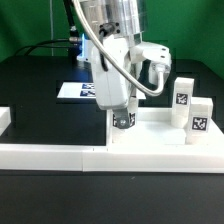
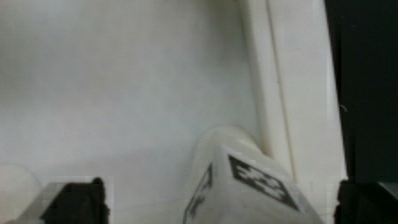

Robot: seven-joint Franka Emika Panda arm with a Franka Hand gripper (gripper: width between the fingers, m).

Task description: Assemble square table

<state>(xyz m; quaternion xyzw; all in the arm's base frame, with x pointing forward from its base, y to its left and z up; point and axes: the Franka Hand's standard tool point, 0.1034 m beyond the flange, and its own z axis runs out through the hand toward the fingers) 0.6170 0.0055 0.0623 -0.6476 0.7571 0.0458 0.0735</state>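
The white square tabletop lies flat behind the front border wall; in the wrist view it fills most of the frame. My gripper points down over the slab's corner at the exterior view's left. A short white tagged leg stands between my fingers there, its tag showing. In the wrist view the dark fingertips stand wide apart, with gaps to the leg on both sides, so my gripper is open. Two more tagged legs stand upright on the slab's right side.
The long low white border wall runs along the front. The marker board lies flat on the black table behind the arm. A dark gap lies past the slab's edge.
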